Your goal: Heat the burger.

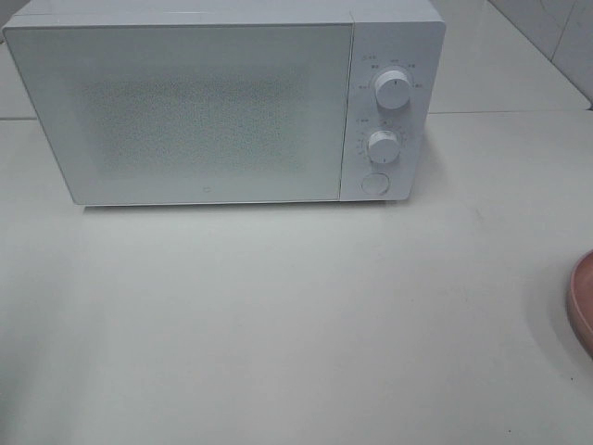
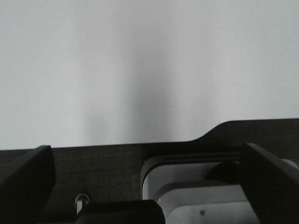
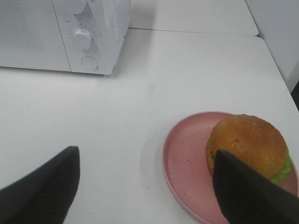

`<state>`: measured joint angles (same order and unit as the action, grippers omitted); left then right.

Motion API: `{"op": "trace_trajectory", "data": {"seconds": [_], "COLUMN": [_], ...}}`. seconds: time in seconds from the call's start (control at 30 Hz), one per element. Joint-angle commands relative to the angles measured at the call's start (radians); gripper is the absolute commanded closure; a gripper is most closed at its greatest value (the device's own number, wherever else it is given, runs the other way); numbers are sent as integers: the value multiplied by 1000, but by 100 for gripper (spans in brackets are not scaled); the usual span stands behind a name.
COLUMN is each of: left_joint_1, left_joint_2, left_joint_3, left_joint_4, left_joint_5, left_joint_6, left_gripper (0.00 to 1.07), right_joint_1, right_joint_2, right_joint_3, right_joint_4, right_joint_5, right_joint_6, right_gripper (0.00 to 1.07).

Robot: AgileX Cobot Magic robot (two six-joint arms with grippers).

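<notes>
- Progress: nothing done so far, by the look of it. Microwave at the back of the worktop, door shut, both dials and the round button below them untouched as far as can be told.
- Left hand: fingers spread wide, empty; faces a bare pale surface. Not visible in the high view, so the arm's placement cannot be told.
- Burger: sits on the pink plate, at the right edge of the worktop, well apart from the microwave.
- Right hand: fingers spread, holding nothing, hovering above the worktop beside the plate, one finger overlapping the burger in its view.
- Left to do, presumably: open door, load burger, close, set dial.
</notes>
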<state>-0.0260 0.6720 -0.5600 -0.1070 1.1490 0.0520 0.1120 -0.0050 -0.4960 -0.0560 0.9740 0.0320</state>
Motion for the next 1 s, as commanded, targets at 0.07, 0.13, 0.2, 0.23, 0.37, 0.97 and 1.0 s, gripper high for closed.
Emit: {"op": "trace_trajectory", "data": {"seconds": [0.07, 0.13, 0.2, 0.23, 0.37, 0.97, 1.0], "left_joint_1": [4, 4, 4, 4, 4, 4, 4], "left_joint_2": [-137, -241, -299, -328, -401, -698, -701], "left_joint_3": [23, 42, 41, 41, 41, 41, 41], "left_joint_4": [5, 7, 11, 14, 14, 7, 7], "left_joint_5": [-51, -75, -75, -75, -75, -76, -76], "left_joint_6": [-6, -5, -5, -5, -5, -5, -5], "left_gripper": [8, 8, 8, 8, 8, 8, 8], "right_joint_1": [-5, -5, -5, -5, -5, -5, -5], "right_joint_2": [-24, -24, -24, -24, -24, -24, -24], "right_joint_3": [2, 2, 2, 2, 2, 2, 2], "right_joint_4": [5, 5, 5, 5, 5, 5, 5], "right_joint_5": [-13, -13, -13, -13, -13, -13, -13], "right_joint_6": [-9, -9, -9, -9, -9, -9, -9], "right_gripper": [33, 33, 33, 33, 33, 33, 33]}}
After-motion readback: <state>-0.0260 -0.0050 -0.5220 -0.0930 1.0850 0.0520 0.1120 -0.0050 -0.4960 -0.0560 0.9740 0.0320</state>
